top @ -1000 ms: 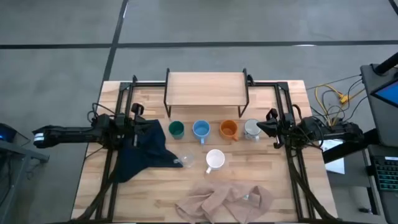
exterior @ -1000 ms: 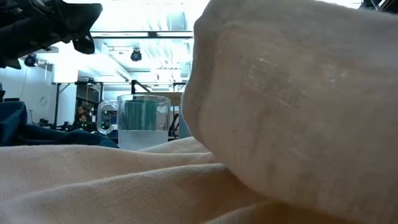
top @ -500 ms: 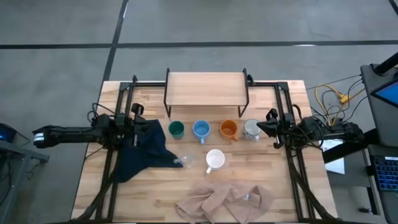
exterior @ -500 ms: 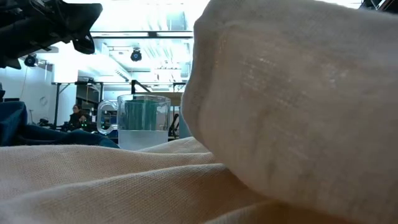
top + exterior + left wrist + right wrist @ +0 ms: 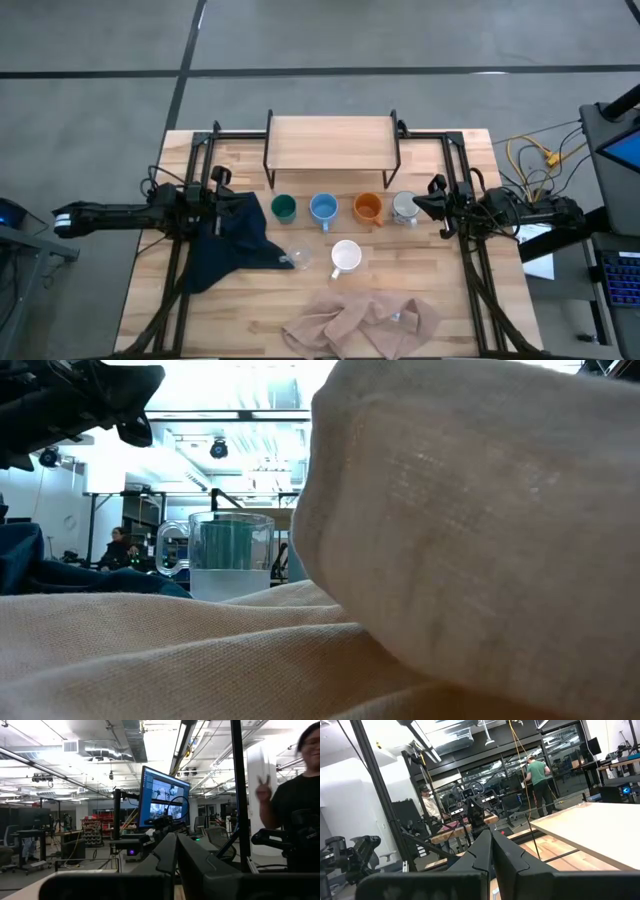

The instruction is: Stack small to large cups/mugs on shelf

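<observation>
Outstretched high over the tabletop's point(image 5: 440, 300) side edges, both arms point inward: left gripper point(image 5: 222, 177) above the blue cloth point(image 5: 228, 245), right gripper point(image 5: 436, 187) just beside the patterned mug point(image 5: 404, 207). Both jaws are together, empty. Mugs point(image 5: 322, 208) line up before the bare shelf point(image 5: 331, 142).

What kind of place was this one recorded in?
Probably a robotics lab or open workshop. The table stands on a bare concrete floor, a monitor on a stand shows camera feeds, exposed ducts run overhead, and a person stands among more workstations behind.
</observation>
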Robot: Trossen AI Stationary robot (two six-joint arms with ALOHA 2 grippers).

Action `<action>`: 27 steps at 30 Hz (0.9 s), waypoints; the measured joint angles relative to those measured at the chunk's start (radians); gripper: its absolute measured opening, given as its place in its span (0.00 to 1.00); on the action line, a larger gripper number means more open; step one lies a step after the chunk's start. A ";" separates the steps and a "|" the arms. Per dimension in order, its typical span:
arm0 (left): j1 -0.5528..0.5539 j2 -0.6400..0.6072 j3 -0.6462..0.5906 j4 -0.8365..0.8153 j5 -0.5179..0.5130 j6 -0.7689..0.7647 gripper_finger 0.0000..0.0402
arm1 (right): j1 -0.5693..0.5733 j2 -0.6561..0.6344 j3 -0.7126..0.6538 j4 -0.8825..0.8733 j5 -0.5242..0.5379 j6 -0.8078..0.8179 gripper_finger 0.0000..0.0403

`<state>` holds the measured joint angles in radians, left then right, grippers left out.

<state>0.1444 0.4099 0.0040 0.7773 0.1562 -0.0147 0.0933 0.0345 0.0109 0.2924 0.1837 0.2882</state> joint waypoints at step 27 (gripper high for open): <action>0.000 0.000 0.000 0.000 0.000 0.000 0.00 | -0.002 0.016 0.000 -0.055 0.260 -0.031 0.02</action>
<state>0.1444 0.4099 0.0042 0.7773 0.1560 -0.0147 0.0914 0.0500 0.0111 0.2370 0.4437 0.2569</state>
